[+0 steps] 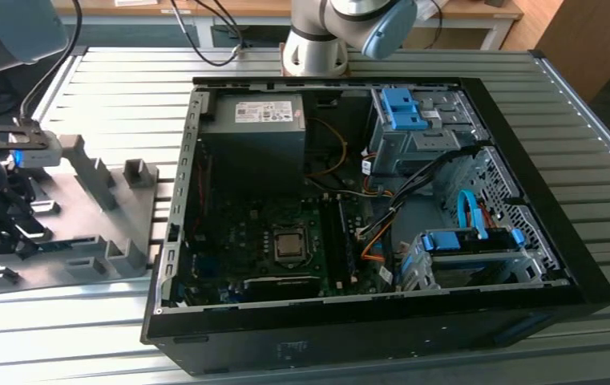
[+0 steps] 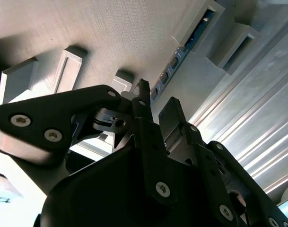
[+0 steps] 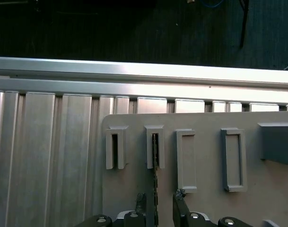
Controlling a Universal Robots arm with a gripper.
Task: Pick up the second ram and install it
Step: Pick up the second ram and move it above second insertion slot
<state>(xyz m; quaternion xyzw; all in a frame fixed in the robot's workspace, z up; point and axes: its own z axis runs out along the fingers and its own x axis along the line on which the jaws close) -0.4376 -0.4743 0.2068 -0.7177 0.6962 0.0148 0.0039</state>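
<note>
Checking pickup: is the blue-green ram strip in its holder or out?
In: blue-green ram strip sits slotted in the grey holder, fingers either side.

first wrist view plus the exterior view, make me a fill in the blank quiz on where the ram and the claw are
1. The second ram stands on its ___ in a slot of the grey holder plate.
2. The claw straddles the ram with a gap showing on each side, so it is ___.
3. In the exterior view, the holder plate lies on that view's ___ of the computer case.

Missing words: edge; open; left
</note>
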